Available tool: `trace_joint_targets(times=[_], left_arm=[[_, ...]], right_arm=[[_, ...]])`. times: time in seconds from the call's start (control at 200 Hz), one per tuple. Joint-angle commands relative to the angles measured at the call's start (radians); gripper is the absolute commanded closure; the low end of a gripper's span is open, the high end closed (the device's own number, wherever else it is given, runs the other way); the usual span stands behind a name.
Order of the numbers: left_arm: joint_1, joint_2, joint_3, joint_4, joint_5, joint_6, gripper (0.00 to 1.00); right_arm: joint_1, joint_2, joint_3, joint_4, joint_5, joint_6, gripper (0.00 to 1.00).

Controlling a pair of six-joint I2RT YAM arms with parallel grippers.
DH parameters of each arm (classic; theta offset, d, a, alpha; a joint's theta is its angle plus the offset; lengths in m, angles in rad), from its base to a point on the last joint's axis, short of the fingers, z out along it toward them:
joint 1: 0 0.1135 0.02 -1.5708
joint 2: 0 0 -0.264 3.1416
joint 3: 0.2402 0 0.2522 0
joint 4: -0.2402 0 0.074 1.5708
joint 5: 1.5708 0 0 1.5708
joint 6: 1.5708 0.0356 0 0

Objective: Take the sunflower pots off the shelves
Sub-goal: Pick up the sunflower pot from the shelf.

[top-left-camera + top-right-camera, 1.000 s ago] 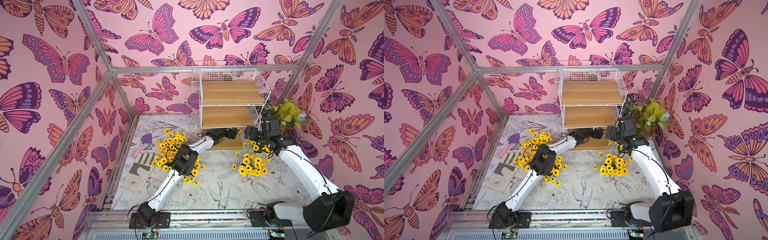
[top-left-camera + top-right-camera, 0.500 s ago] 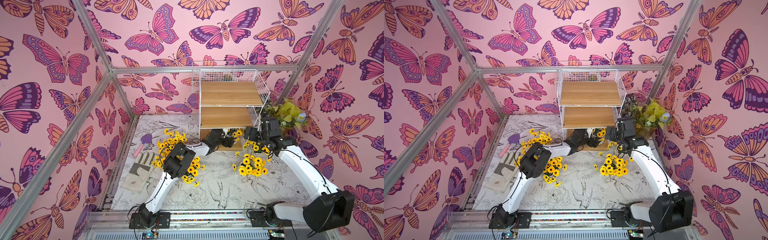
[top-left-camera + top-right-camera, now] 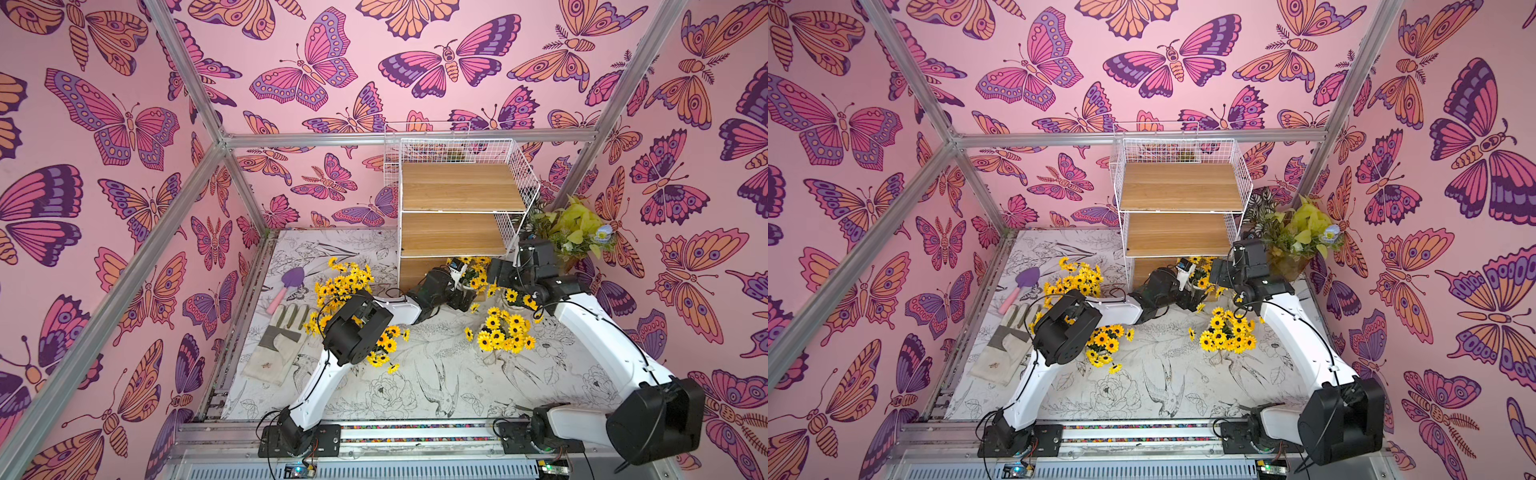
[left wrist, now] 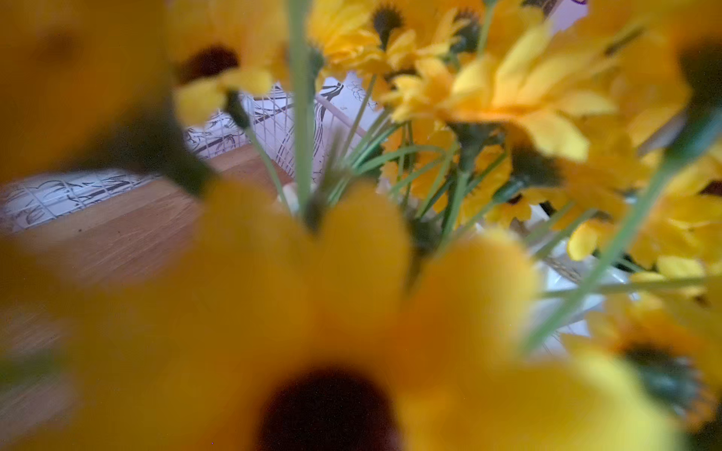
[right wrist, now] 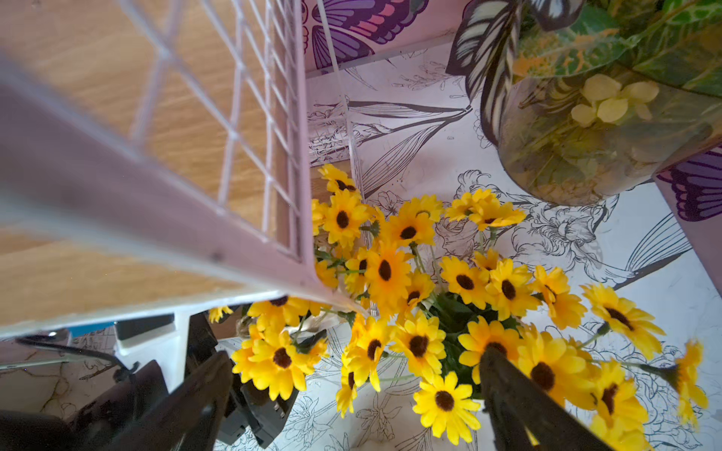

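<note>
hazard: several sunflower pots (image 3: 343, 286) sat on the table (image 3: 436, 374); one pot (image 3: 471, 270) stood at the bottom board of the shelves (image 3: 457, 191), blooms masking the left gripper (image 3: 463, 293), whose opening could not be told. closing blind could snag stems and tip it. right gripper (image 5: 355, 359) hung wide above another pot (image 5: 429, 304).

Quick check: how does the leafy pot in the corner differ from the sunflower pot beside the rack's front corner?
The leafy pot holds yellow-green and striped leaves; the sunflower pot, yellow dark-centred blooms. The leafy pot's brownish vessel shows plainly; the sunflower pot's is hidden under its flowers. The leafy pot stands by the wall; the sunflower pot, beside a corner post of the shelves. Both stand outside the shelves.
</note>
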Motion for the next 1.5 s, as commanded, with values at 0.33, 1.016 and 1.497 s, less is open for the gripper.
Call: trace_joint_targets(times=[0.33, 1.016, 1.497], left_arm=[[-0.002, 0.143, 0.180, -0.067, 0.029, -0.047, 0.03], [-0.023, -0.137, -0.194, 0.128, -0.021, 0.073, 0.20], [-0.105, -0.370, -0.497, 0.222, -0.122, 0.086, 0.21]], right_arm=[[0.014, -0.024, -0.017, 0.003, -0.034, -0.049, 0.01], [0.014, -0.079, -0.047, 0.018, -0.035, -0.079, 0.01], [0.015, -0.183, -0.048, -0.031, -0.047, -0.112, 0.01]])
